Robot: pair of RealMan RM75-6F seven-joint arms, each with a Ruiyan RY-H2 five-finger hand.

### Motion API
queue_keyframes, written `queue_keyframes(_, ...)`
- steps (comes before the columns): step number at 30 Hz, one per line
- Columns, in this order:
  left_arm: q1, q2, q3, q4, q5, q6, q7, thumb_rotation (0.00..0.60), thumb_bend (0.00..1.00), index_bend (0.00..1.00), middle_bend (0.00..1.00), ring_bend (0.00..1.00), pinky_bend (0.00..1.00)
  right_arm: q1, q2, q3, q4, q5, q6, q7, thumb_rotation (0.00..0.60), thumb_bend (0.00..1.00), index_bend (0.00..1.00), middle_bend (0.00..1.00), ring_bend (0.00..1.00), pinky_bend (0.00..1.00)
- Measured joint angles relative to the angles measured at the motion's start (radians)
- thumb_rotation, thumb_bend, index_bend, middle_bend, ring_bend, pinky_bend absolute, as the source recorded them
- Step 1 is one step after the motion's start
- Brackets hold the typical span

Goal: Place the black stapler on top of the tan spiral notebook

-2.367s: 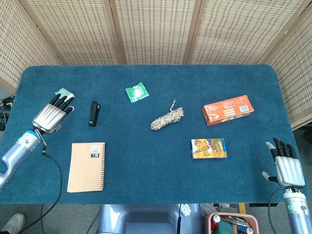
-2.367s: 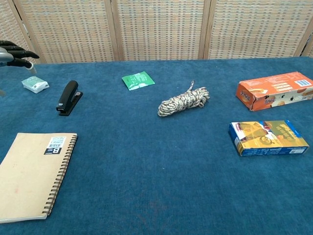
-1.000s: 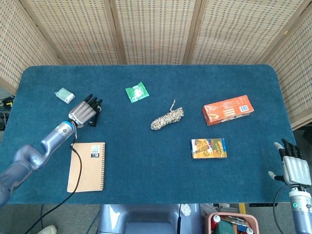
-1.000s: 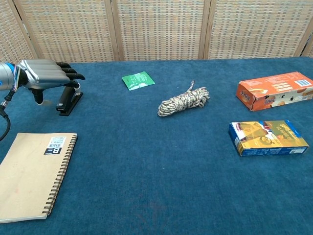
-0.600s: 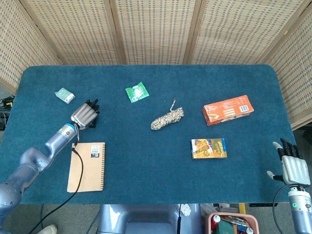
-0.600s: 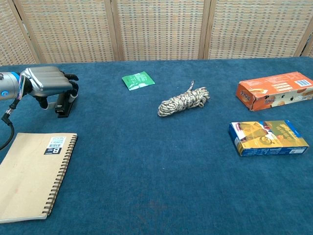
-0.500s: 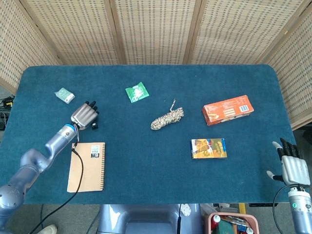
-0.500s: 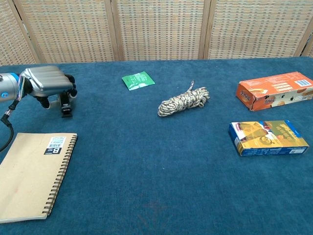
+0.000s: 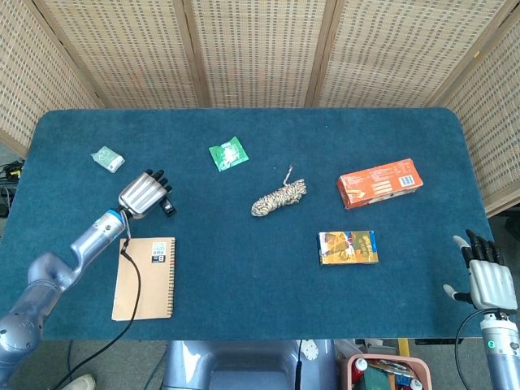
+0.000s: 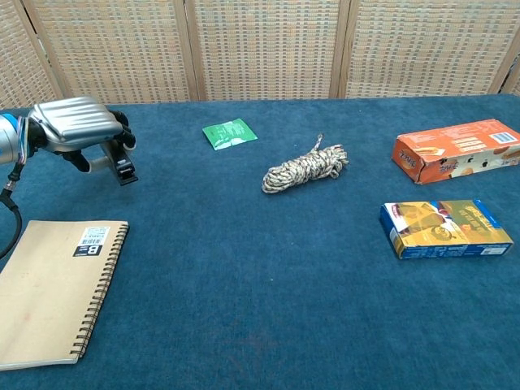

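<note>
My left hand [image 9: 143, 193] [image 10: 71, 124] grips the black stapler [image 9: 167, 207] [image 10: 124, 168], whose end sticks out below the curled fingers, lifted off the table. The tan spiral notebook [image 9: 145, 278] [image 10: 53, 288] lies flat near the front left edge, below and slightly nearer than the hand. My right hand [image 9: 485, 276] hovers over the table's front right corner with its fingers spread, holding nothing; the chest view does not show it.
A green packet [image 9: 228, 153] [image 10: 229, 132] and a rope coil [image 9: 279, 197] [image 10: 307, 169] lie mid-table. An orange box [image 9: 379, 183] [image 10: 457, 149] and a yellow box [image 9: 348, 247] [image 10: 444, 228] sit at right. A small pale packet [image 9: 107, 158] lies at far left.
My left hand reached right from the pale packet to the stapler, closed its fingers around it and has lifted it off the cloth. The right hand barely moved.
</note>
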Motion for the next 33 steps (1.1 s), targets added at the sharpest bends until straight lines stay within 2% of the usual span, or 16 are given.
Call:
queue_keyframes(6, 0.034, 0.089, 0.021, -0.13, 0.024, 0.102, -0.013, 0.6, 0.51, 0.64, 0.42, 0.23, 0.41, -0.004, 0.005, -0.004, -0.006, -0.017, 0.013, 0.015, 0.6, 0.09, 0.09, 0.0, 0.0, 0.0)
queue_keyframes(9, 0.057, 0.157, 0.041, -0.246, 0.047, 0.157, 0.021, 0.6, 0.51, 0.64, 0.42, 0.23, 0.41, -0.007, 0.008, -0.007, -0.015, -0.03, 0.021, 0.021, 0.6, 0.09, 0.09, 0.0, 0.0, 0.0)
queue_keyframes(16, 0.11, 0.348, 0.106, -0.651, 0.123, 0.246, 0.24, 0.6, 0.51, 0.64, 0.42, 0.23, 0.41, -0.016, 0.021, -0.011, -0.037, -0.071, 0.062, 0.053, 0.6, 0.09, 0.09, 0.0, 0.0, 0.0)
queue_keyframes(19, 0.128, 0.427, 0.133, -0.803, 0.163, 0.262, 0.362, 0.6, 0.51, 0.64, 0.42, 0.23, 0.41, -0.017, 0.027, -0.01, -0.041, -0.075, 0.065, 0.069, 0.6, 0.09, 0.09, 0.0, 0.0, 0.0)
queue_keyframes(22, 0.144, 0.495, 0.158, -0.909, 0.202, 0.263, 0.462, 0.6, 0.51, 0.64, 0.42, 0.23, 0.41, -0.02, 0.033, -0.009, -0.042, -0.08, 0.071, 0.083, 0.6, 0.09, 0.09, 0.0, 0.0, 0.0)
queue_keyframes(27, 0.162, 0.532, 0.175, -0.963, 0.226, 0.221, 0.533, 0.6, 0.51, 0.64, 0.42, 0.23, 0.41, -0.024, 0.039, -0.009, -0.046, -0.088, 0.08, 0.098, 0.6, 0.1, 0.09, 0.0, 0.0, 0.0)
queue_keyframes(33, 0.18, 0.518, 0.168, -0.931, 0.21, 0.168, 0.562, 0.6, 0.51, 0.64, 0.42, 0.23, 0.41, -0.026, 0.043, -0.008, -0.048, -0.09, 0.084, 0.104, 0.6, 0.09, 0.09, 0.0, 0.0, 0.0)
